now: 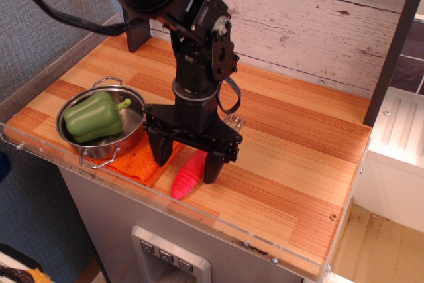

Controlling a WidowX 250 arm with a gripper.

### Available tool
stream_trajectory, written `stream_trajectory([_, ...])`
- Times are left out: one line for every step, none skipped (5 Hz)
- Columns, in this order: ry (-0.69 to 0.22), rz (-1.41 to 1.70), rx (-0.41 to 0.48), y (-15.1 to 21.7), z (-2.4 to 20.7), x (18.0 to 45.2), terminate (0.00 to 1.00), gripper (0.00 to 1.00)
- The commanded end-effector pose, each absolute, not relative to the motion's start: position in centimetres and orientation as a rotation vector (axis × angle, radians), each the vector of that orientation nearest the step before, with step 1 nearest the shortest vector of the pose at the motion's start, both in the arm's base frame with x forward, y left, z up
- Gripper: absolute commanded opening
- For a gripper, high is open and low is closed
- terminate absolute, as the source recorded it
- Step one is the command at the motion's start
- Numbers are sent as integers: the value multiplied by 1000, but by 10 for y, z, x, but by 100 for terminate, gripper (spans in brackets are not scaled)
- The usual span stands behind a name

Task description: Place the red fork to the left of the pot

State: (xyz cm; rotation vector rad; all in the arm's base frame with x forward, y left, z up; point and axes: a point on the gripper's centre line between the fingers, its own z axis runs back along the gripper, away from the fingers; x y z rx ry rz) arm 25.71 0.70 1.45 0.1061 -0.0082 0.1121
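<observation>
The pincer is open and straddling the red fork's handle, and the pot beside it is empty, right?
Not quite. The pot is not empty: a green bell pepper sits in it, as the observation.image view shows. The rest holds: the pincer is open, its fingers down on either side of the red fork's handle.

No readable text, labels, brands or numbers anywhere.

One red fork (189, 175), one pot (106, 138) and one green pepper (93, 116) are in view. There is also one orange cloth (136, 161) and one gripper (187, 163).
</observation>
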Motion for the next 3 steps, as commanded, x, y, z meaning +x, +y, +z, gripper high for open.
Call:
stream_trajectory([-46, 110, 91, 10, 16, 262, 0, 0])
stream_trajectory([-44, 88, 87, 6, 19, 261, 0, 100])
stream_trajectory([-45, 83, 93, 5, 21, 262, 0, 100])
